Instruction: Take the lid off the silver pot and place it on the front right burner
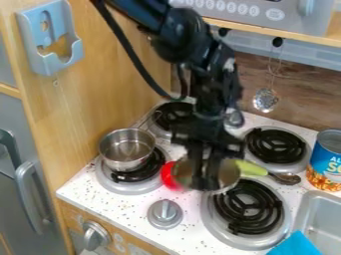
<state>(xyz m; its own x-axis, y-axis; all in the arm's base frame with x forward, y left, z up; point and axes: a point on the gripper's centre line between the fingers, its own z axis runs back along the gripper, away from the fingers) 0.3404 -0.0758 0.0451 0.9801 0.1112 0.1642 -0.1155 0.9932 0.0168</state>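
The black gripper (pixel 205 172) hangs down over the middle of the white speckled stovetop, between the burners. Directly behind and around its lower end is a round, metallic-looking thing (pixel 228 175), partly covered by the gripper; whether it is held cannot be told. A red piece (pixel 170 176) shows at its left side. To the right, a light green handle (pixel 250 168) lies beside a dark metal spoon head (pixel 285 178). A silver pot (pixel 126 149) stands upright on the left front burner, left of the gripper.
Black coil burners (pixel 276 145) surround the gripper. A blue-labelled can (pixel 325 160) stands at right, above a grey sink (pixel 318 214) with a cyan thing (pixel 296 245) at its edge. A metal knob (pixel 164 214) sits in front. A strainer (pixel 265 99) hangs at the back wall.
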